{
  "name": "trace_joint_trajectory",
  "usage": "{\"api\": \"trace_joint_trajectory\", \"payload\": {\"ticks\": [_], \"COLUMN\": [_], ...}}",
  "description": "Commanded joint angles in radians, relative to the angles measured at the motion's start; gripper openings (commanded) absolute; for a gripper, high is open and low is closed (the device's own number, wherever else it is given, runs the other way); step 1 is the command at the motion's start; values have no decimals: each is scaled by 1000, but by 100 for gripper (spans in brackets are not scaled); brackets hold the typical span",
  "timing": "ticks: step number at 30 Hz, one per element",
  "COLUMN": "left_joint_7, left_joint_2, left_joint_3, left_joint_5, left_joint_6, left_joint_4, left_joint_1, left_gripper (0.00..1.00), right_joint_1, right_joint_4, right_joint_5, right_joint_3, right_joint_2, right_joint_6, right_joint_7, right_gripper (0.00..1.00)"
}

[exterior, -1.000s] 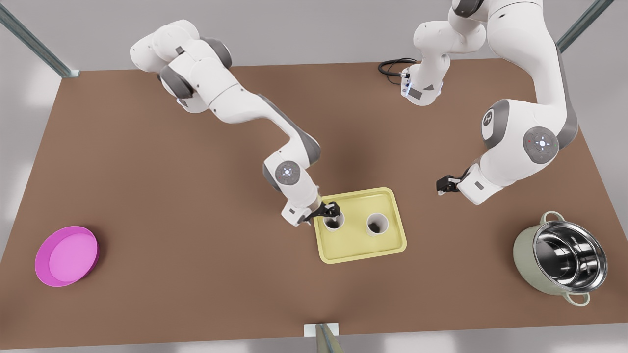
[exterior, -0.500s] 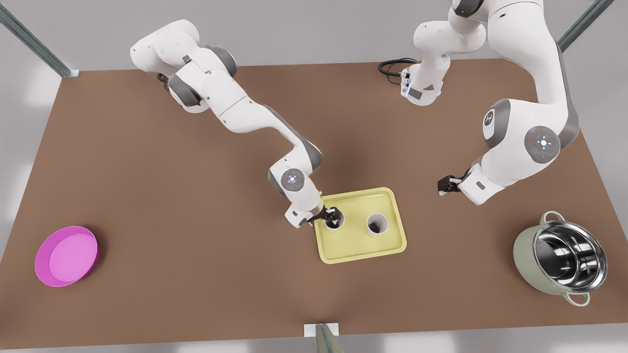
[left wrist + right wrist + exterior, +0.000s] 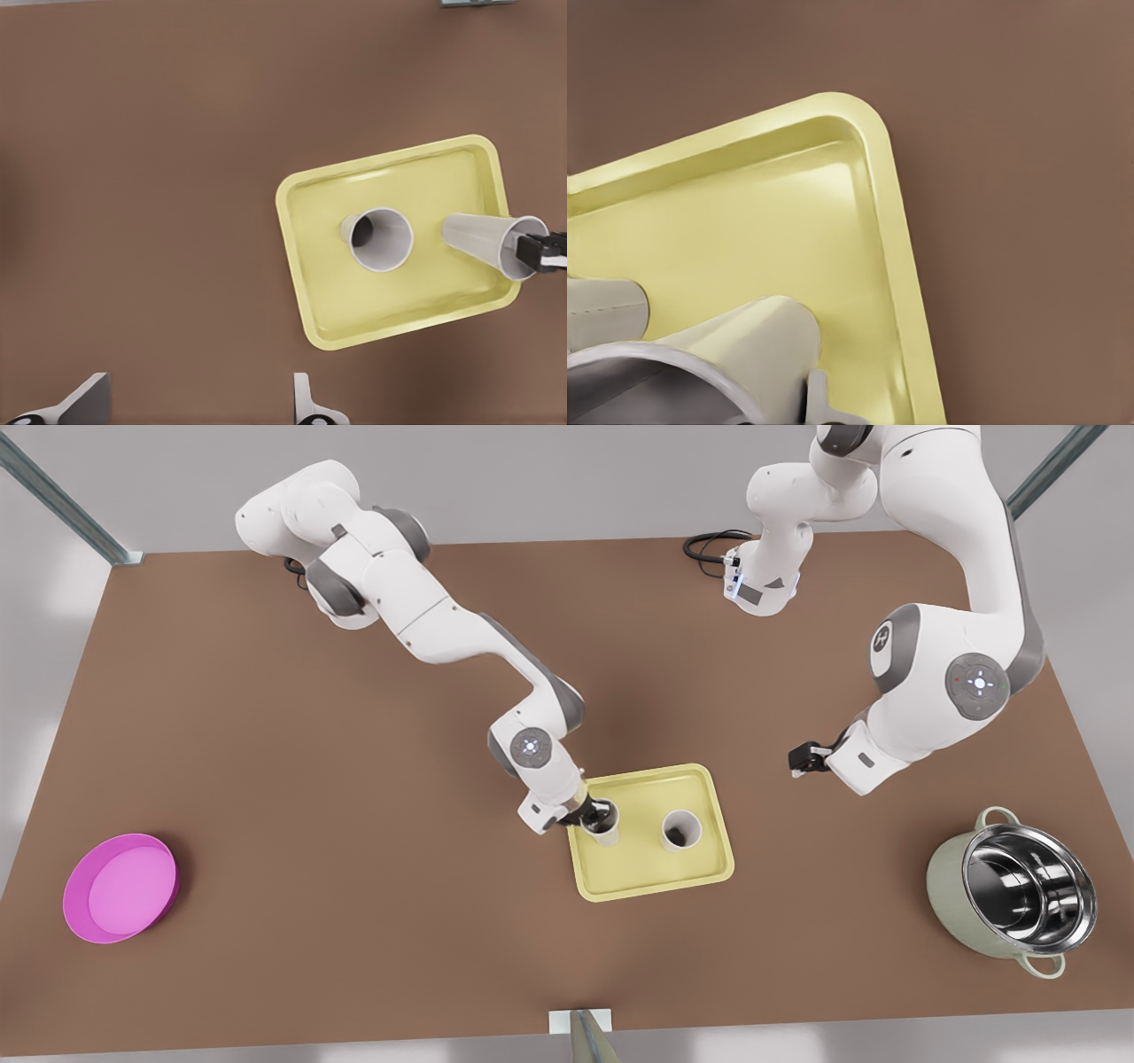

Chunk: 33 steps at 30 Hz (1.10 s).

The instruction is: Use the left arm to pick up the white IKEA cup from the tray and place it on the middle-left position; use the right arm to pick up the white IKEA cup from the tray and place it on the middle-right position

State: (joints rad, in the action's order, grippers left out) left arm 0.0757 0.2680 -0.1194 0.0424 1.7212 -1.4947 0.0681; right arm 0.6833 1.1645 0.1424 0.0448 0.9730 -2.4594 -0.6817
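Even bright light, soft shadows, sharp renders

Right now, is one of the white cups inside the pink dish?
No, the pink dish holds nothing; one white cup and the other cup are both on the yellow tray.

front: high overhead | wrists: downward | shared: tray [image 3: 651,868]

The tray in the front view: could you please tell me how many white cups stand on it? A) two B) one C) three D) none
A: two stand on the tray, the gripped cup with the right gripper shut on its rim, and the free cup beside it; the left gripper waits open off the tray.
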Motion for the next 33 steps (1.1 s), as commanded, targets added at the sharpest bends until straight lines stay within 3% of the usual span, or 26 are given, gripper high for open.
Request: {"api": "trace_joint_trajectory", "payload": {"ticks": [1, 4, 7, 8, 10, 12, 14, 16, 20, 26, 29, 30, 31, 33], "left_joint_7": [9, 134, 409, 496, 489, 333, 291, 300, 303, 354, 352, 352, 352, 354], "left_joint_2": [-1, 14, 80, 112, 174, 215, 232, 290, 362, 367, 393, 393, 399, 405], "left_joint_3": [0, 0, 0, 0, 3, 6, 9, 9, 9, 1, 1, 1, 1, 1], "left_joint_5": [1, -1, -32, -49, -55, -67, -75, -75, -67, -64, -64, -64, -64, -61], "left_joint_6": [1, 51, 146, 158, 222, 245, 319, 367, 434, 492, 511, 511, 511, 511], "left_joint_4": [1, 4, 1, 4, 11, -16, -64, -12, 21, -61, -61, -61, -61, -68], "left_joint_1": [1, 82, 240, 269, 277, 190, 176, 179, 183, 191, 191, 191, 191, 197], "left_gripper": [100, 100, 100, 100, 100, 100, 100, 100, 100, 100, 100, 100, 100, 100], "right_joint_1": [-4, -113, -291, -341, -416, -482, -522, -599, -665, -676, -673, -673, -673, -673], "right_joint_4": [0, 0, 17, 47, 76, 98, 265, 446, 468, 469, 469, 468, 468, 468], "right_joint_5": [0, -11, -17, -66, -136, -138, -164, -164, -162, -158, -158, -158, -158, -159], "right_joint_3": [-5, -2, -5, -25, -31, -62, -65, -66, -66, -65, -65, -65, -65, -65], "right_joint_2": [-26, -140, -235, -255, -264, -266, -364, -439, -428, -358, -350, -350, -350, -350], "right_joint_6": [14, 223, 534, 559, 559, 559, 493, 347, 298, 263, 263, 263, 263, 264], "right_joint_7": [-33, 11, 343, 467, 599, 772, 814, 907, 1001, 1036, 1035, 1035, 1035, 1035], "right_gripper": [18, 19, 19, 18, 18, 18, 18, 18, 18, 19, 23, 45, 100, 100]}}
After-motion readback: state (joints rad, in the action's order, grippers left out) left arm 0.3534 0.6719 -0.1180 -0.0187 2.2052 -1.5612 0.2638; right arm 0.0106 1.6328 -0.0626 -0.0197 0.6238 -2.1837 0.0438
